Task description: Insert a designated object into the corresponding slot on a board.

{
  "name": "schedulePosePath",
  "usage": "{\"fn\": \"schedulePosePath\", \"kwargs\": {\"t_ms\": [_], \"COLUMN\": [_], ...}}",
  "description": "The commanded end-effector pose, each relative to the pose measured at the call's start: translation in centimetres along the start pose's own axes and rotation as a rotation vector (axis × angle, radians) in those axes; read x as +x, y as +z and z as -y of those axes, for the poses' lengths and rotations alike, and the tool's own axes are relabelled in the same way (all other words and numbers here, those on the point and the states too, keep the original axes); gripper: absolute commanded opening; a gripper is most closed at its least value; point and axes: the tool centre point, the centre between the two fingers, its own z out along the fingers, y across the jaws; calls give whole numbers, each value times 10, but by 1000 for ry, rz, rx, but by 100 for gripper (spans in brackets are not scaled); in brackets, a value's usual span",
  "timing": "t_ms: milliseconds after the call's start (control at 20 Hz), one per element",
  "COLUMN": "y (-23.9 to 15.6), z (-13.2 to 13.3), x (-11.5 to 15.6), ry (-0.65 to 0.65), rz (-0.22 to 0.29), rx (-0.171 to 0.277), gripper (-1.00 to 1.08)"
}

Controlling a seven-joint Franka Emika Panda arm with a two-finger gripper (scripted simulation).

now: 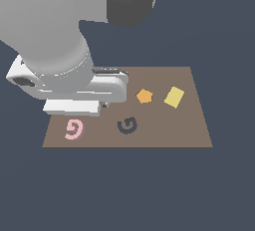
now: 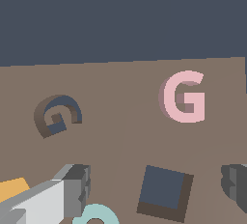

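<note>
Orange pentagon lying flat toward the far side, right of centre in the exterior view. Yellow square tile just beside it, further to the exterior view's right, turned at an angle. Dark square hole seen from the wrist. Teal ring near that hole, only partly visible.
</note>
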Motion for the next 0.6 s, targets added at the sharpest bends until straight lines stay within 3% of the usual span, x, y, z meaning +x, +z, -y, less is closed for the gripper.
{"fn": "schedulePosePath", "kwargs": {"t_ms": [0,550], "y": [15,52], "z": [-11,-41], "x": [11,42], "ry": [-1,-4], "rz": [2,8], "rx": [1,4], "gripper": [100,100]}}
